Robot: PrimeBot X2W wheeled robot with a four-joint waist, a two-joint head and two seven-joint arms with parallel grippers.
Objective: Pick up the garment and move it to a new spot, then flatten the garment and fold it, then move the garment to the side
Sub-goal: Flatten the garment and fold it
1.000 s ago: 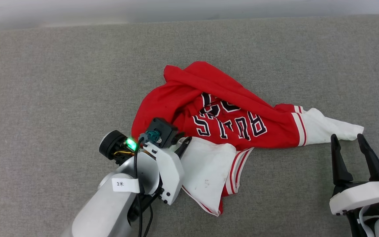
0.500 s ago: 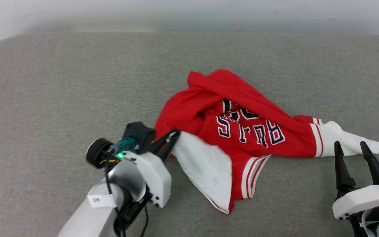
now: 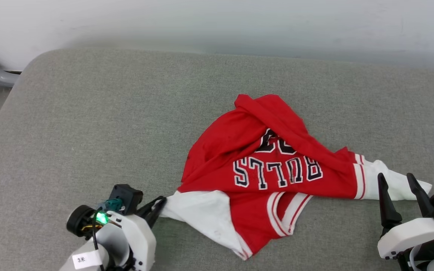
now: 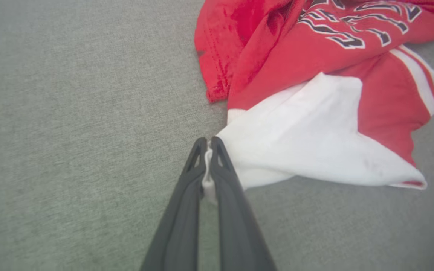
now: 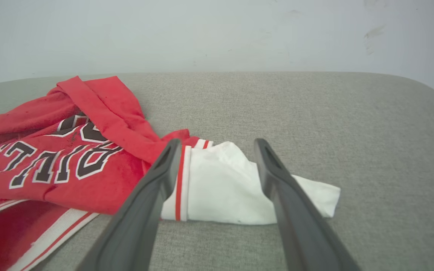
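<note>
The jersey lies crumpled right of centre on the tabletop, with the wall behind. Its left sleeve reaches into the jaws of the left gripper at the near left. The right gripper stands just before the right sleeve.

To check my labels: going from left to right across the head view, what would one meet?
left end effector → white sleeve it pinches → BULLS lettering → right end effector
</note>
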